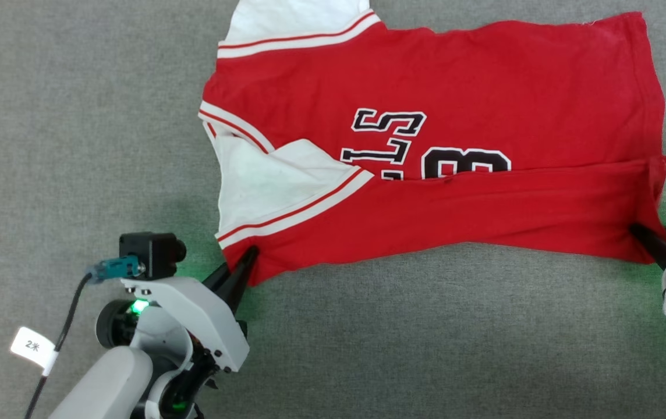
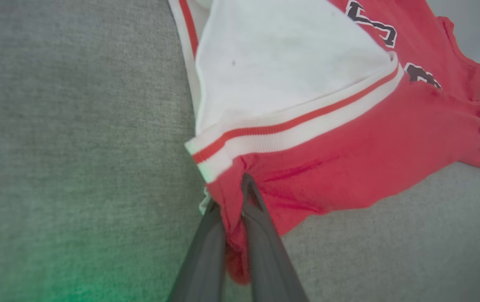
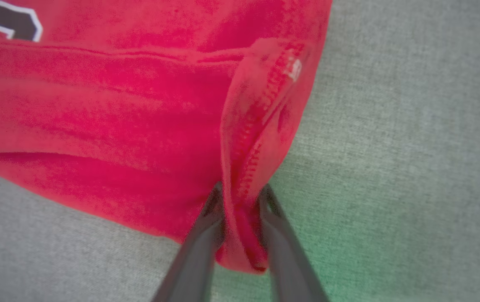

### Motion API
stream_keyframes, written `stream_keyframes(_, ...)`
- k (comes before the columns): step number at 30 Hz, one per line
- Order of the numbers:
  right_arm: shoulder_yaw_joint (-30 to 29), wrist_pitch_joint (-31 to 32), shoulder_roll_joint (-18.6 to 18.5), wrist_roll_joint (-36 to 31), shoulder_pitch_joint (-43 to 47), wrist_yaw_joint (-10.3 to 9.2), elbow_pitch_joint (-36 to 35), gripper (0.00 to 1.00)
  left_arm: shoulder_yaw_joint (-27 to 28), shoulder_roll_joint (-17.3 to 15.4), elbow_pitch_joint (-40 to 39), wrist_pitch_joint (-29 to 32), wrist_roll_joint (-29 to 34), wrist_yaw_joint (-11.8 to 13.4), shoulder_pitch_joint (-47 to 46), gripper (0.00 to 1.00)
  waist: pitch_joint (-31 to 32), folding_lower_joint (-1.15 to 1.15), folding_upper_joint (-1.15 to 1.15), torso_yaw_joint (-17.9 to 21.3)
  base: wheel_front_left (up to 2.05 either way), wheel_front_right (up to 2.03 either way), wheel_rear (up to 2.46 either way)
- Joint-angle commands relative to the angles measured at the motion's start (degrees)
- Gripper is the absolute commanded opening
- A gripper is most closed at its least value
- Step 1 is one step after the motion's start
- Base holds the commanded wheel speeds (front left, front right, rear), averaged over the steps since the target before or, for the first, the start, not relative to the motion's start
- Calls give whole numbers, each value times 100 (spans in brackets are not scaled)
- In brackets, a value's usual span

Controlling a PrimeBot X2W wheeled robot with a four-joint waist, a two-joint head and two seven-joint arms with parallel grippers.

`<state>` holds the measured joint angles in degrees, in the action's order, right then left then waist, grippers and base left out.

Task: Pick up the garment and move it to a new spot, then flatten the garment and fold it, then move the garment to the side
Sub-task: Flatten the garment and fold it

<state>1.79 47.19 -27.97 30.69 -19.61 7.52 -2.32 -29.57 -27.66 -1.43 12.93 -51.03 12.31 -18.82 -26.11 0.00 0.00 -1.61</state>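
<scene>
The garment [image 1: 484, 87] lay on the grey tabletop [image 1: 48, 116], turned sideways to the robot: neck and white sleeves toward the left side, hem toward the right. Its near long side was doubled over onto the chest, and that red flap covered the lower part of the black-and-white lettering. One white sleeve with striped trim lay folded in over the body at the near left. The other reached toward the far side and ran off the head view's top edge.

The left tool [image 1: 245, 256] was closed on the garment's near left corner, just below the sleeve trim. In the left wrist view its two dark fingers [image 2: 261, 235] pinched a bunch of red cloth [image 2: 349, 147] between them, with the tool's tips [image 2: 229, 197] just beside the striped band. The right tool [image 1: 644, 235] held the near right corner at the hem. In the right wrist view the stitched hem [image 3: 261, 109] was gathered into a ridge and squeezed between the tool's tips [image 3: 242, 193], so it too gripped the garment. The stretch of cloth between the two corners bowed slightly toward the far side.

A small black camera [image 1: 152, 253] sat on the left wrist, with a cable carrying a white tag [image 1: 31, 346]. Green light tinted the tabletop near both tools.
</scene>
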Motion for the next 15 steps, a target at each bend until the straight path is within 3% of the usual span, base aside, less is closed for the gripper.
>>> stream_keyframes(1,36,23,68,-27,123,-8,86,0,-182,73,239,88,-25,3,137,0,60,0,0,-8,0,0,0)
stream_keyframes(15,-74,59,-53,221,788,-8,-131,0,-44,-356,-213,-42,-100,77,910,0,748,0,0,-44,0,0,0)
